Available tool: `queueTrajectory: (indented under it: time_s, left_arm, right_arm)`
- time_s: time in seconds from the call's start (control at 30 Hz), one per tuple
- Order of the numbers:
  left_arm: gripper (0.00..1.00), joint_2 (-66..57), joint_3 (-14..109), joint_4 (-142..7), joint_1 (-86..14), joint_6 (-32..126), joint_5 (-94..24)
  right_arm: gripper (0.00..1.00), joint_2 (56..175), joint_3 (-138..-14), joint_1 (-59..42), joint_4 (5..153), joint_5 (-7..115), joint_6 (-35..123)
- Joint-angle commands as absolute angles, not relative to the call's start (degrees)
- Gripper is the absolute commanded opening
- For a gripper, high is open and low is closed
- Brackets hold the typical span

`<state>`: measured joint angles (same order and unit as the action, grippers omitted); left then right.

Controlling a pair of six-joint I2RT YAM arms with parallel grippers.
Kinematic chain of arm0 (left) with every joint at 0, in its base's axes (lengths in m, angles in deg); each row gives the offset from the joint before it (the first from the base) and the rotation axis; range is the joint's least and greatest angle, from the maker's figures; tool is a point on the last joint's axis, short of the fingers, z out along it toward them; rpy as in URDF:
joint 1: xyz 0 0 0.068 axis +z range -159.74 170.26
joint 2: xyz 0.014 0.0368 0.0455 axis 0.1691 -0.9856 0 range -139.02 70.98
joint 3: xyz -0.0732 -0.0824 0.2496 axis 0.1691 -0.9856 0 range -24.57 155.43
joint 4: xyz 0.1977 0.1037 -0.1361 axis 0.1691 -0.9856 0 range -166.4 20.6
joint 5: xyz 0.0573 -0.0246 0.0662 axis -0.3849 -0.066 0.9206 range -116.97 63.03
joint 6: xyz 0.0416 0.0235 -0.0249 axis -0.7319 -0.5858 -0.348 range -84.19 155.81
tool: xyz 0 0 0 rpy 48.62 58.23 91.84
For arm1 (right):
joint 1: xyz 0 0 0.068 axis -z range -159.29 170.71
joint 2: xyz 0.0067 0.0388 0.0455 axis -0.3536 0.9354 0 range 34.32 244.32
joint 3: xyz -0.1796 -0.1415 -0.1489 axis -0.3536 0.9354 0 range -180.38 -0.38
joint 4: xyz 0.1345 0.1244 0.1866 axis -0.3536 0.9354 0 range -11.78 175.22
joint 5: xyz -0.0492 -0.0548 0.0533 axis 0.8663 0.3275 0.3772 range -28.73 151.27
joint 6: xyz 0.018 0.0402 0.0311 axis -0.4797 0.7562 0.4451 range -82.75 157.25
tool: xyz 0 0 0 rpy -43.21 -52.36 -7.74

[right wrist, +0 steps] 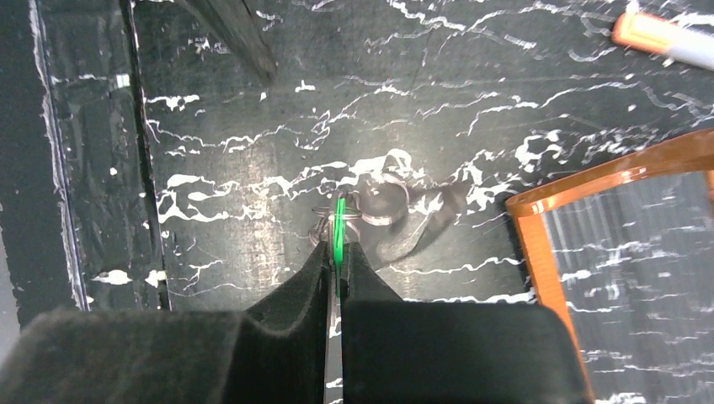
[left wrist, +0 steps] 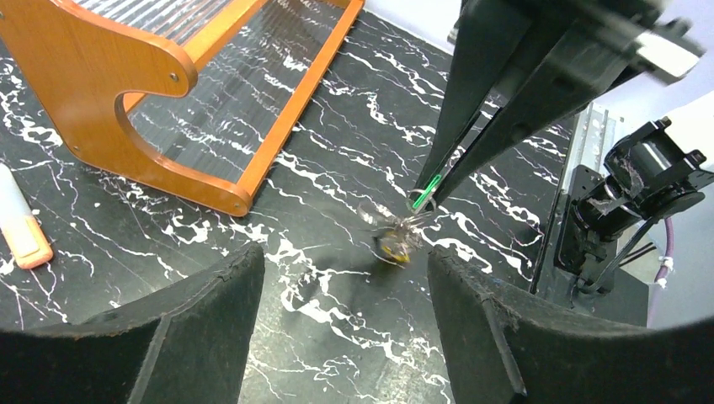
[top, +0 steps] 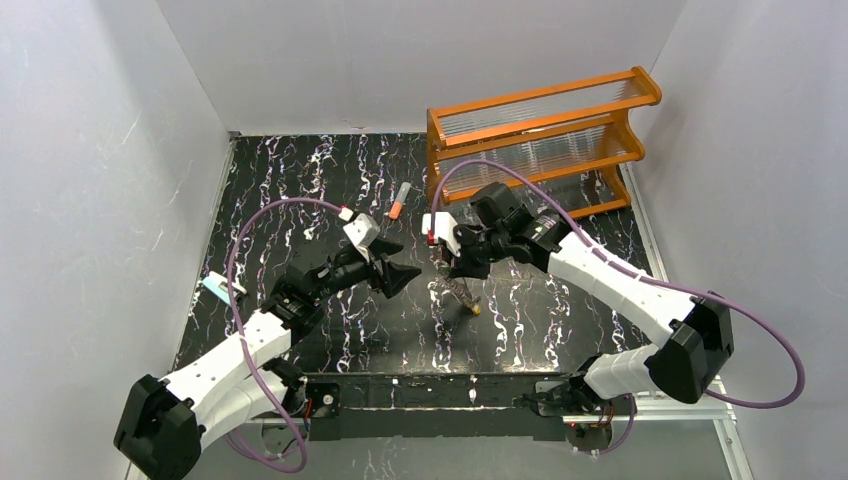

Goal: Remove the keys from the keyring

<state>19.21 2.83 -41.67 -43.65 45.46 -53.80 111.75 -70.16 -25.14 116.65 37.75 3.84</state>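
Fig.: R gripper (right wrist: 337,252) fingers pinched on green plastic-headed key (right wrist: 339,220); grey metal oval keyring (right wrist: 386,218) and yellow-orange-headed key (left wrist: 393,249) hang just below fingertips. L gripper (top: 398,262) fingers spread, holding nothing, nearby.

Boxed-in robot lab bench.
White panel walls (top: 90,150) close round a black marbled surface (top: 300,180); two cabled arms (top: 220,365) are bolted at its near edge, an orange rack (top: 436,135) at the back.

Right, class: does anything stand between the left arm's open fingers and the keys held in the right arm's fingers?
Nothing visible does. Seen from the left wrist, only bare table lies between the left fingers and the keys held by the right fingers. The orange rack and the tube sit aside.
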Motion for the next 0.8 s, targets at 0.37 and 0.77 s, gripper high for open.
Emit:
queueTrajectory:
  time_s: [0.37,0.77]
  left_arm:
    - [0.68,13.8,0.4,-38.4,-43.8,36.2,-63.9]
    - [0.61,8.4,1.2,-37.9,-46.3,38.5,-65.2]
  right_arm:
    - [0.01,112.6,-64.9,-27.1,109.8,42.4,3.1]
    - [0.01,112.2,-65.4,-28.2,110.4,42.1,3.7]
